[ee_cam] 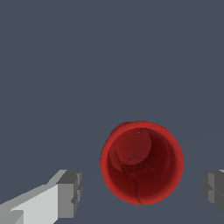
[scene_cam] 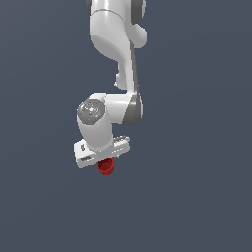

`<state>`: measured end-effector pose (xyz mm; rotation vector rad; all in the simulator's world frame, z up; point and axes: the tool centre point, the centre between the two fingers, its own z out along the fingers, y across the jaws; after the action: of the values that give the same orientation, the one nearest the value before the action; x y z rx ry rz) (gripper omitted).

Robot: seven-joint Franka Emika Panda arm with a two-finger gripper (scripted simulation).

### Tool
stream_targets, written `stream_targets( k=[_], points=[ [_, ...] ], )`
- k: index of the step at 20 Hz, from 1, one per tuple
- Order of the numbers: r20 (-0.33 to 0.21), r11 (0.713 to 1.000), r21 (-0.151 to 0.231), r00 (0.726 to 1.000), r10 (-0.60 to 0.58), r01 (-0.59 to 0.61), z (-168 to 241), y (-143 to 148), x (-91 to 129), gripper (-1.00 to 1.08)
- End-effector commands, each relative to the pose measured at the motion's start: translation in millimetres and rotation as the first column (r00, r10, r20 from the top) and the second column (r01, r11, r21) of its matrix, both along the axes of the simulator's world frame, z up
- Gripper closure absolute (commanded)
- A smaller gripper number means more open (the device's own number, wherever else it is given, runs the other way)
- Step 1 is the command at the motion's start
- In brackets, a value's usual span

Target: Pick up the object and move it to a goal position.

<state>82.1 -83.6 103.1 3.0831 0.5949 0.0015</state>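
The object is a small red ribbed cup [ee_cam: 141,162], seen from above with its open mouth facing the wrist camera. It stands between the two grey fingertips [ee_cam: 70,193] of my gripper [ee_cam: 141,191], with a gap on each side, so the jaws stand open around it without touching. In the exterior view the red cup [scene_cam: 106,167] pokes out just below the white gripper [scene_cam: 104,161]; the fingers themselves are hidden there by the hand.
A plain dark blue-grey surface [scene_cam: 197,197] fills both views. The white arm [scene_cam: 115,44] reaches in from the top of the exterior view. No goal marker or other object shows.
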Motion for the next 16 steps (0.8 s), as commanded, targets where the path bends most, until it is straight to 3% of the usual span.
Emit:
stream_targets(
  k=[1, 9, 16],
  points=[
    [-0.001, 1.0, 0.001, 1.0, 0.016, -0.016, -3.6, -3.6, 2.2, -0.92],
    [-0.002, 1.0, 0.001, 1.0, 0.02, -0.02, -9.3, -5.7, 2.4, -0.92],
    [-0.001, 1.0, 0.001, 1.0, 0.023, -0.023, -44.4, -5.5, 1.7, -0.92]
  ],
)
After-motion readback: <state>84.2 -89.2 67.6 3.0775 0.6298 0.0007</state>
